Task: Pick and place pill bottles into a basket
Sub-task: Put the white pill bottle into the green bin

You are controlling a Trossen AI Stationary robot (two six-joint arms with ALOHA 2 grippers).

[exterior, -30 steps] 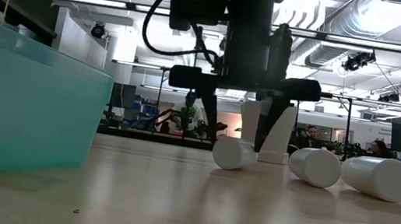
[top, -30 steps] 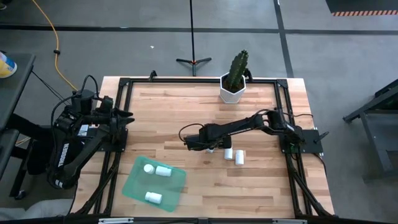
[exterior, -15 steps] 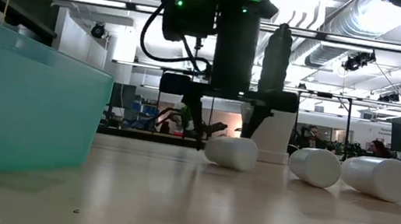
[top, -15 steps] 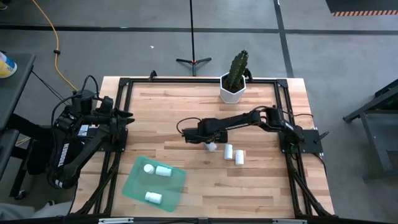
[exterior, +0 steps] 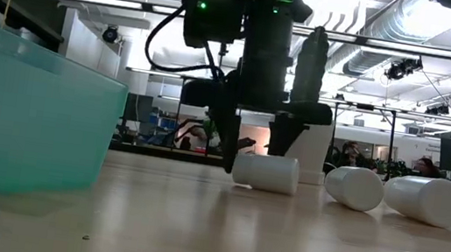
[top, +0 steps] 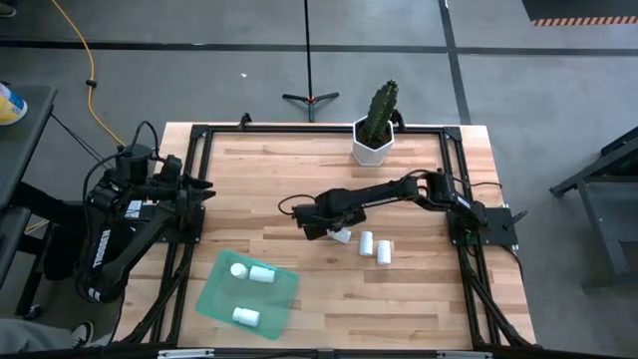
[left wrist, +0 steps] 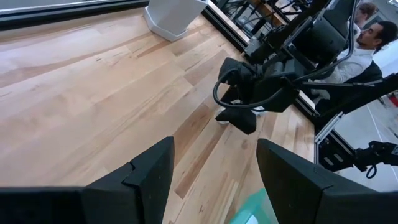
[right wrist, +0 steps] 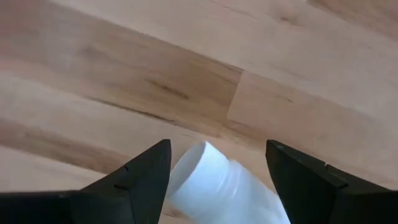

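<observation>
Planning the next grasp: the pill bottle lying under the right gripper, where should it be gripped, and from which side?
Probably from above, across its round body. That pill bottle lies on its side on the table, and the open right gripper hangs over it, fingers either side. The body is wider than its neck. The left gripper waits at the table's left edge.

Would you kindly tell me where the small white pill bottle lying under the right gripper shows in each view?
High view: small white pill bottle mid-table, under the right gripper.
Low view: lying centre, between the open fingers.
Left wrist view: mostly hidden behind the right gripper.
Right wrist view: bottom centre.
Shared landmark: white hexagonal cactus pot.
</observation>
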